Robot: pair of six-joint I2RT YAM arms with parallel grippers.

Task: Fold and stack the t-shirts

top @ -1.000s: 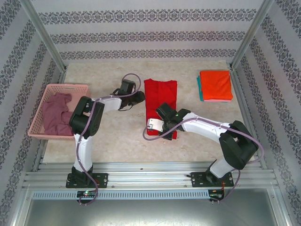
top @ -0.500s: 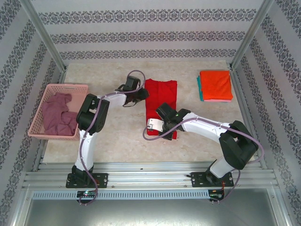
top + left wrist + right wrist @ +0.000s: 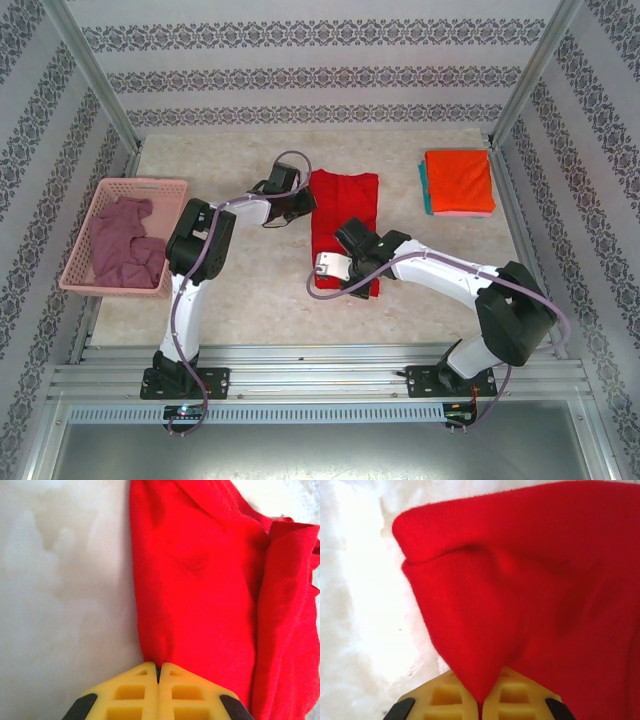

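Observation:
The bright red t-shirt (image 3: pixel 347 205) lies in a long folded strip at the table's middle. My left gripper (image 3: pixel 308 205) is at its left edge, and the left wrist view shows that gripper (image 3: pixel 158 669) shut on a pinch of the red cloth (image 3: pixel 200 580). My right gripper (image 3: pixel 346 252) sits over the shirt's near end. In the right wrist view it (image 3: pixel 480 700) is shut on a fold of red cloth (image 3: pixel 530 580) lifted off the table. An orange t-shirt (image 3: pixel 459 180) tops a folded stack at the back right, with a teal one's edge (image 3: pixel 423 186) showing beneath. A mauve t-shirt (image 3: pixel 125 245) lies crumpled in the basket.
The pink lattice basket (image 3: pixel 140 183) stands at the left edge of the table. Metal frame posts and patterned walls close in the table on the left, the right and the back. Bare marble surface (image 3: pixel 250 290) lies in front of the red shirt.
My left gripper moved right to the red shirt's left edge and shut on it. The right gripper shifted slightly toward the near right with its hold on the cloth.

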